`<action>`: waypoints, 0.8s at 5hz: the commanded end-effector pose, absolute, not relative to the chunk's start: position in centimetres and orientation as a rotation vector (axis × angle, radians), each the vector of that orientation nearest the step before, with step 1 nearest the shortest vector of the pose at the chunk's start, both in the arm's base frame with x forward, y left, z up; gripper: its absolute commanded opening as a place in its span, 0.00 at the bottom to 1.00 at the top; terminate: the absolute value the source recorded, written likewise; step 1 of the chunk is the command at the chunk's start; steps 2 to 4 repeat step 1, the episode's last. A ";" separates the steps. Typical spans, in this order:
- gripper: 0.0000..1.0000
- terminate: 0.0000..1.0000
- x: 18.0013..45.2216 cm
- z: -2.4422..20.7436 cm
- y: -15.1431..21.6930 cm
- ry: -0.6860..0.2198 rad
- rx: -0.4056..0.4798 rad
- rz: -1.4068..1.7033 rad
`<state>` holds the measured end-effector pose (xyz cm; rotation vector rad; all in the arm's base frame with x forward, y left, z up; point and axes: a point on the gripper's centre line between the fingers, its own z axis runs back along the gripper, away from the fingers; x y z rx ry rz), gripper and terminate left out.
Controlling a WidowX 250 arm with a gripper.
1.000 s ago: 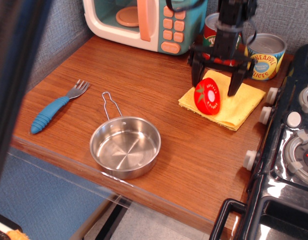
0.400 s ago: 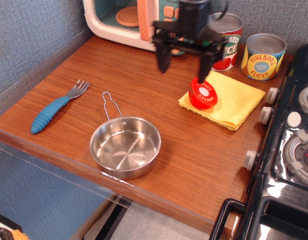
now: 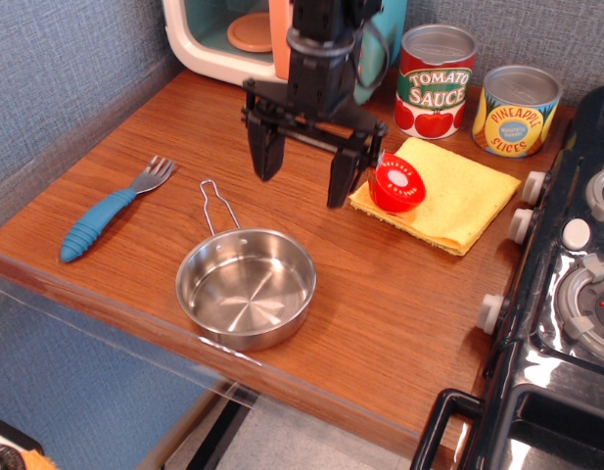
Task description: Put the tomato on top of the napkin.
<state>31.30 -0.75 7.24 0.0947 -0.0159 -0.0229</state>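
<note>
I see the tomato [image 3: 396, 186] sitting on the napkin [image 3: 444, 192] – light, hard, slick plastic, best pinched across its rim – my jaws spread wide, empty.

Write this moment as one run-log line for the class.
gripper: open, empty, left of napkin | tomato: on napkin, near its left edge, cut face up | task: looks done
</note>
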 end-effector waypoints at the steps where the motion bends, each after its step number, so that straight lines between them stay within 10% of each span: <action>1: 1.00 1.00 31.1 9.1 -0.4 -0.106 0.112 -0.004; 4: 1.00 1.00 31.1 9.1 -0.4 -0.106 0.112 -0.004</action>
